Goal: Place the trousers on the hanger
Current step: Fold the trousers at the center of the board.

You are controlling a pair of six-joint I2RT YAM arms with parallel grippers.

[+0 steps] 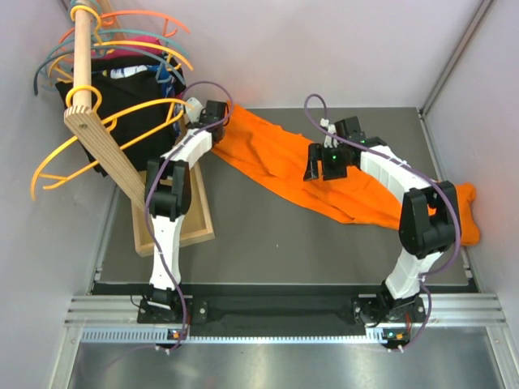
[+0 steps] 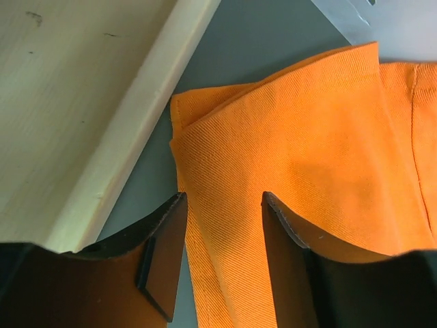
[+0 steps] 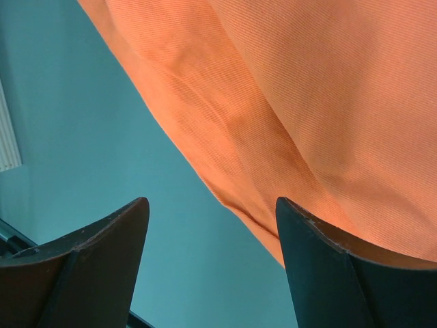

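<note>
Logging trousers (image 1: 284, 158) as one long orange band spread diagonally over the grey worktop (image 1: 284, 235), upper left end just beside the wooden tray (image 1: 195, 231), lower right end bunched at the worktop's right edge behind the right arm. Find left end effector (image 2: 223, 198) low over the upper left end of the cloth, fingers apart, straddling a folded hem corner; see fabric lying flat in the gap, not pinched. Find right end effector (image 3: 212, 201) over the near edge of the middle stretch, fingers wide apart, one above bare worktop, the other above orange fabric; cannot tell about contact with the cloth. Locate hanger (image 1: 142, 107) off the worktop at far left, hooked on a tilted wooden pole (image 1: 81, 57) below other hangers (image 1: 154, 14) and in front of black garments (image 1: 134, 85); near the left end effector, well apart from the right one, not touching the trousers.
</note>
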